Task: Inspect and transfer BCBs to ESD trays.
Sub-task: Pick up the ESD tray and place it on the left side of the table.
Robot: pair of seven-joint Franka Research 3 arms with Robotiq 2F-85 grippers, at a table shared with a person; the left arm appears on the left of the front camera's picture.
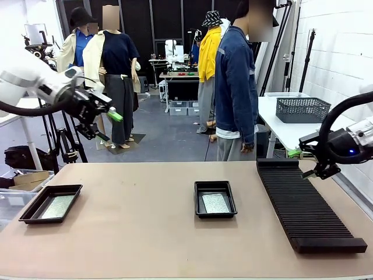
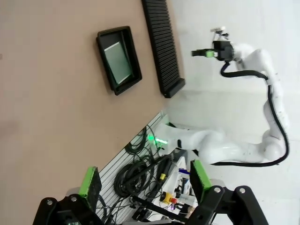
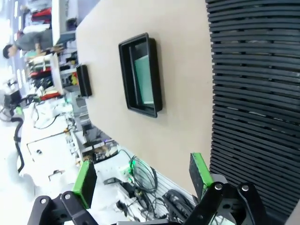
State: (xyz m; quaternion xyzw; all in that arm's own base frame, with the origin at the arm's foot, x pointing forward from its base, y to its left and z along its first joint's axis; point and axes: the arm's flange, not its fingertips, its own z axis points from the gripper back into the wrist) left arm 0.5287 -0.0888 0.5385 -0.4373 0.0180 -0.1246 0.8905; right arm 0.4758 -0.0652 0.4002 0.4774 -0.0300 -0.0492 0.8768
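Observation:
Two black ESD trays lie on the tan table. The left ESD tray [image 1: 34, 211] holds a speckled green BCB [image 1: 58, 206]. A second BCB [image 1: 215, 203] lies flat in the middle ESD tray [image 1: 197, 200]. My left gripper [image 1: 108, 125] hangs open and empty high above the table's far left. Its wrist view looks between its green fingertips [image 2: 89, 183] at the middle tray [image 2: 135, 54] and its BCB [image 2: 117, 61]. My right gripper [image 1: 303, 163] is open and empty above the rack's far end. In its wrist view the middle tray [image 3: 124, 77] with its BCB [image 3: 144, 79] lies ahead.
A long black ribbed rack [image 1: 303, 201] runs along the table's right side. A person [image 1: 236, 81] stands at the far edge. A grey wire basket [image 1: 302, 109] sits on a white side table behind. The left tray [image 3: 83, 80] appears far off in the right wrist view.

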